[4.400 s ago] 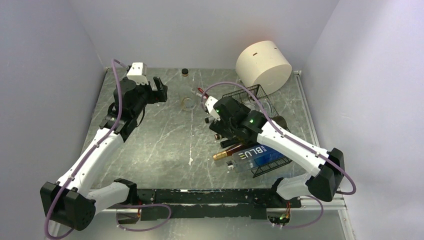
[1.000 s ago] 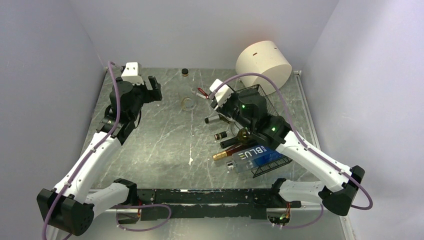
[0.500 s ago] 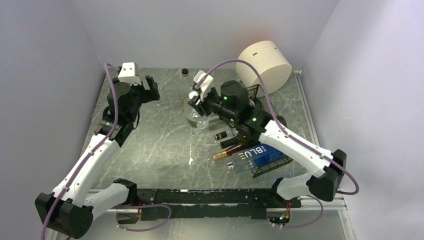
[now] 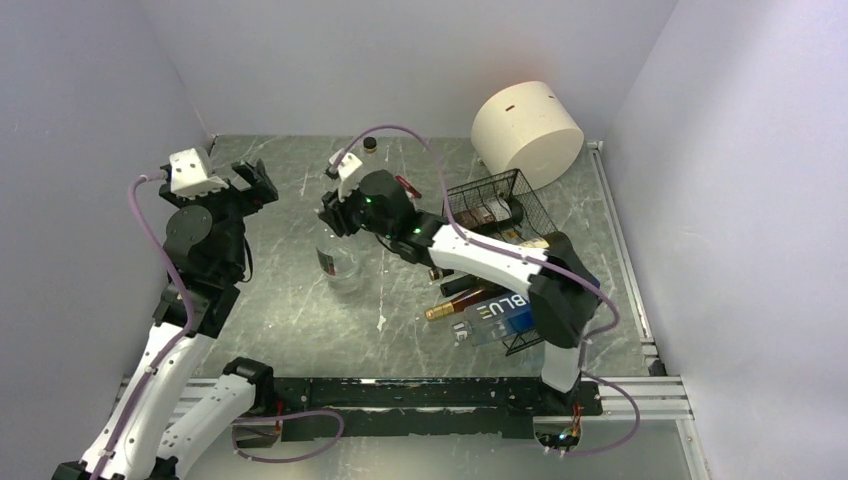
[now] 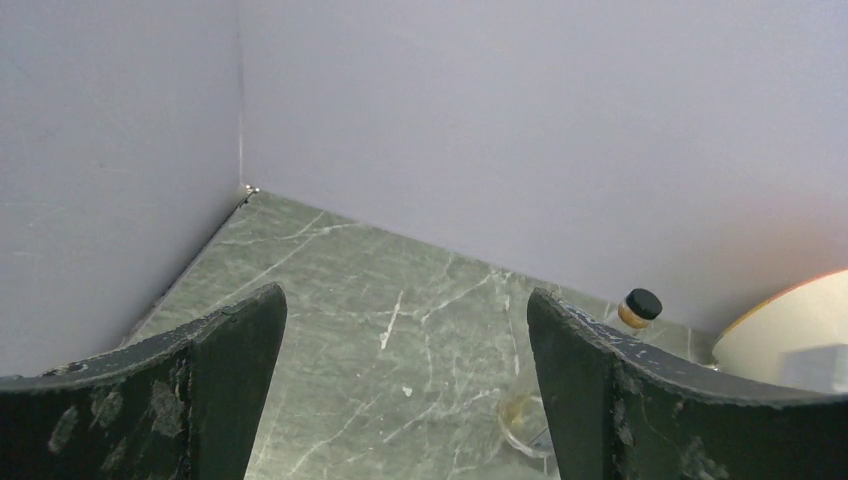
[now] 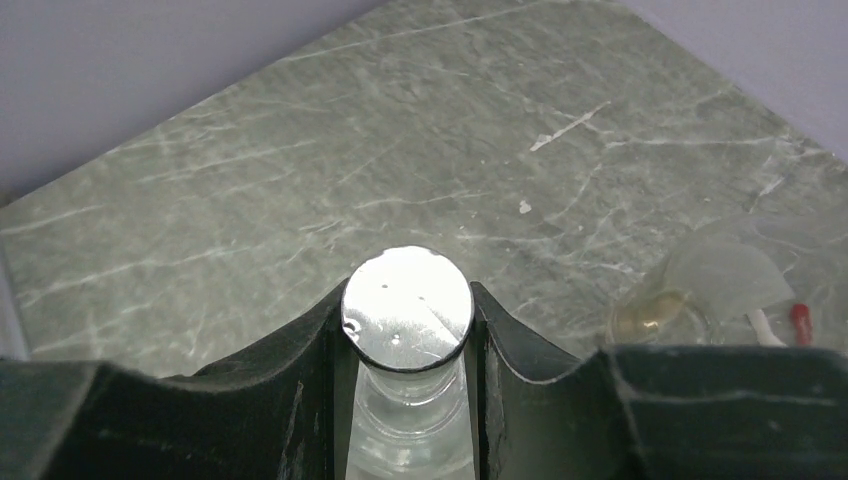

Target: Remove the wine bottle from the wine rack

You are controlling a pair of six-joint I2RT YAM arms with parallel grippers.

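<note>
**Top external view.** The wine rack (image 4: 497, 203) lies on the table (image 4: 290, 320). Its near half holds a blue bottle (image 4: 503, 313) lettered BLU and a gold-capped bottle (image 4: 441, 311). Two dark bottle necks (image 4: 452, 285) poke out of the rack's left side. Some small things in the rack's far half are too dim to name. A cream cylinder (image 4: 527, 121) sits just behind the rack.

The wine bottle (image 4: 341, 264), clear glass, is out of the rack and well to its left. It stands upright under the right end effector (image 4: 333, 220), which grips its top. I cannot tell whether its base touches the table.

The left end effector (image 4: 255, 182) hangs farther left of the rack, fingers spread, holding nothing.

**Left wrist view.** The left end effector (image 5: 405, 300) is wide open over bare table. A tall clear black-capped bottle (image 5: 638, 305) stands by the back wall. Its clear round base is nearer.

**Right wrist view.** The right end effector (image 6: 408, 298) is clamped on the neck of the wine bottle (image 6: 410, 425). The bottle's silver cap (image 6: 407, 320) sits flush between the fingers (image 6: 300, 350). The black-capped bottle's clear round base is to the right.
</note>
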